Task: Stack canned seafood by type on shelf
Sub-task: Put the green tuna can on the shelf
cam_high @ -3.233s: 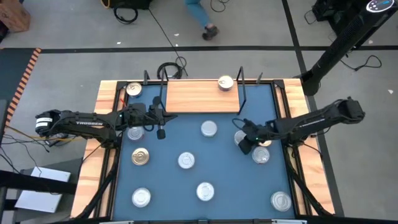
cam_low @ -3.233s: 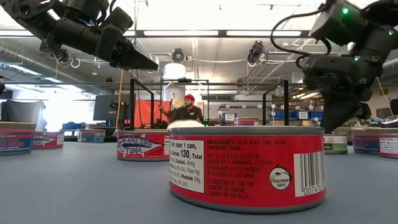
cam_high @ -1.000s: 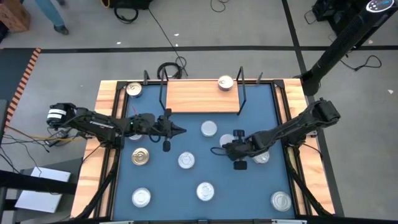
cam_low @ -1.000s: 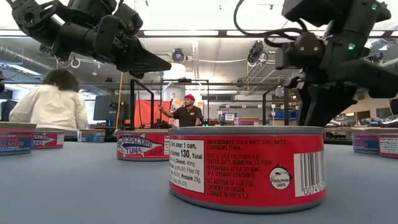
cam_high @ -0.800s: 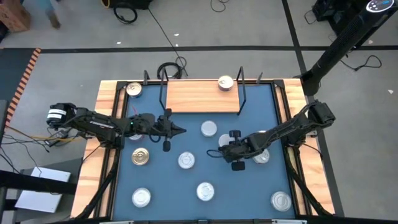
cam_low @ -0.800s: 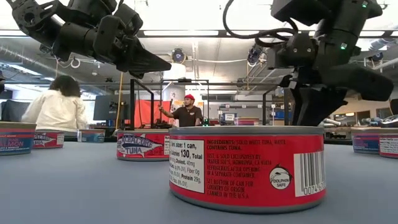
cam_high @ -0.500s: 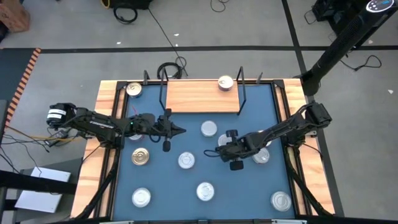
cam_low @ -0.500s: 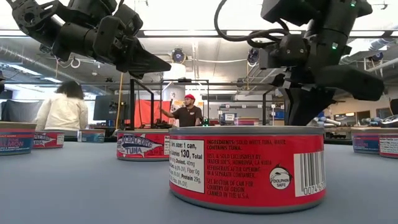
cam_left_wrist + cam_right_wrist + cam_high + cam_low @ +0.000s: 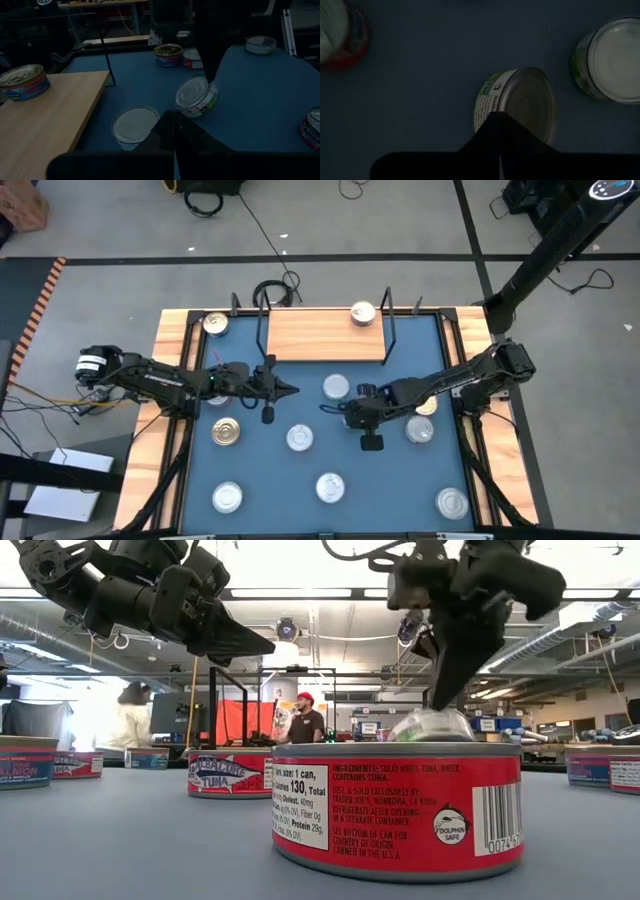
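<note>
My right gripper [image 9: 345,412] is shut on a small tin with a green-and-white side label [image 9: 520,105], held above the blue table's middle. The tin also shows in the left wrist view [image 9: 196,95] and the low view [image 9: 430,725]. My left gripper [image 9: 287,389] is shut and empty, hovering left of a white-lidded tin [image 9: 336,388]. The wooden shelf [image 9: 325,335] stands at the far side with one tin [image 9: 363,313] resting on its board. Several other tins stand on the table. My right gripper pinches the tin at its upper edge, where the side label meets the lid [image 9: 489,102], between its two fingers. The fingers come from above, pointing down [image 9: 205,60]. The tin hangs tilted below them, its lid [image 9: 192,91] turned sideways, clear of the table.
A red-labelled tuna tin [image 9: 397,810] stands close to the low camera. Tins stand at the table's near part [image 9: 330,487], [image 9: 228,498], [image 9: 452,502], and beside the right arm [image 9: 418,430]. A gold-lidded tin [image 9: 216,324] sits at the far left. A person [image 9: 305,720] stands in the room beyond.
My right gripper has gone toward the table's left edge and a little toward the near edge, and has risen. The green-labelled tin has come up with it, lifted clear of the table and tipped onto a slant.
</note>
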Tool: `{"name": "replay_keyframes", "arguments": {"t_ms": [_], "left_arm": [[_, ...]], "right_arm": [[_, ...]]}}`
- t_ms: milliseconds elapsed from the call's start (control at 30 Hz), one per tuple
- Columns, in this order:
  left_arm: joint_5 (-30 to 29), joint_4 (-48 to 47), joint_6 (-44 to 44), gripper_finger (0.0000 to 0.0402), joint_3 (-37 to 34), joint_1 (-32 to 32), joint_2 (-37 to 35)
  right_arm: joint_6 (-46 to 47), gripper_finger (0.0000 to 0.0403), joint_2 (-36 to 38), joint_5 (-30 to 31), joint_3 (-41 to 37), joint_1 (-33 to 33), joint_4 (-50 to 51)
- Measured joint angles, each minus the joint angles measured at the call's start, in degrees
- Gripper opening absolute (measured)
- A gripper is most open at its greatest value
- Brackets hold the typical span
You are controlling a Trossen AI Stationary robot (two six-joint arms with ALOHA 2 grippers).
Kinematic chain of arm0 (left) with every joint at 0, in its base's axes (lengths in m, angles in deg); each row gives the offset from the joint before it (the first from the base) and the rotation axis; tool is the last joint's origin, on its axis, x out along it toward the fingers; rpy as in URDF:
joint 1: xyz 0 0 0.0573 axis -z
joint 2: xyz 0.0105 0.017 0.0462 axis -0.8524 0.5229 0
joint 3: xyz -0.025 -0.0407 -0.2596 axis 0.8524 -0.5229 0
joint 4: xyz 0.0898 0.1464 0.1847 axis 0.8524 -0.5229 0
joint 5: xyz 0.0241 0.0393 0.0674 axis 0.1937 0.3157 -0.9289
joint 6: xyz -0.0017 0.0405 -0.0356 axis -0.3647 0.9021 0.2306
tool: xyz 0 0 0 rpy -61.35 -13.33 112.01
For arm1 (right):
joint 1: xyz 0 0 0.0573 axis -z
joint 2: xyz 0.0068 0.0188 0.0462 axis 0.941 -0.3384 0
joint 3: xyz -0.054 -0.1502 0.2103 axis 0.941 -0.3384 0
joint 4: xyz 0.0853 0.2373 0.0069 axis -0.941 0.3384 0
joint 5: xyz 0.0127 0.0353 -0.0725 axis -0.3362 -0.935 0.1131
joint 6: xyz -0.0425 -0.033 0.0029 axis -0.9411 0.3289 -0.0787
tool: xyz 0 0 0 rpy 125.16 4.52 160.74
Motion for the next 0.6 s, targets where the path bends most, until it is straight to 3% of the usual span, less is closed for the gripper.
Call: {"name": "replay_keyframes", "arguments": {"t_ms": [333,600], "left_arm": [[0.0,-0.2,0.9,0.0001,0.0,0.0,0.0],[0.0,-0.2,0.8,0.0001,0.0,0.0,0.0]], "right_arm": [[13.8,0.0004,0.0,-11.9,1.5,3.0,-5.0],[18.0,0.0004,0.0,-12.7,1.5,5.3,-4.4]]}}
